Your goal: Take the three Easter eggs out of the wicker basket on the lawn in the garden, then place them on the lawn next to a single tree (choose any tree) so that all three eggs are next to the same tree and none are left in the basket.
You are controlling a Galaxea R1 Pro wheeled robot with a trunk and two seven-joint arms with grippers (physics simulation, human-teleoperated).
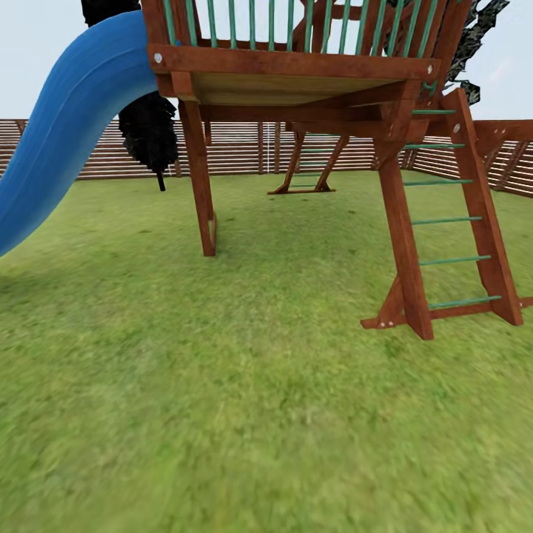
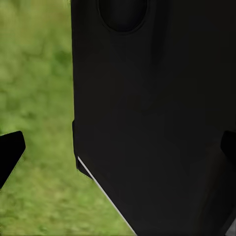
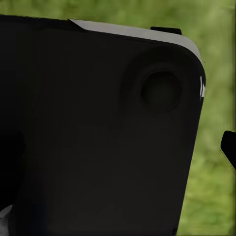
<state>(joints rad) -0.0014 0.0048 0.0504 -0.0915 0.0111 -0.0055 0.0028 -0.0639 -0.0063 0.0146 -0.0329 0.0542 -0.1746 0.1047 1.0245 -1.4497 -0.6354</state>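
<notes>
Green, blurry short-grass lawn [image 1: 244, 414] is taking up the whole lower half of the head view. A reddish-brown wooden play tower [image 1: 296, 74] is standing across the top of the frame, with a curved blue plastic slide [image 1: 59, 126] running down at the upper left and a wooden ladder with green rungs [image 1: 451, 222] leaning at the right. Behind them a brown horizontal-slat wooden fence [image 1: 237, 152] is crossing the middle of the frame, and a thin black-trunked dark tree [image 1: 150, 129] is poking out at the upper left beside the slide.

In the left wrist view a big black robot body panel [image 2: 152, 123] is blocking most of the frame, with a dark fingertip [image 2: 9, 152] of the left gripper at the left edge over grass (can't tell how wide it's open). Same deal in the right wrist view: a black panel [image 3: 98, 137], one dark fingertip [image 3: 228, 147] at the right edge, right gripper state not readable.
</notes>
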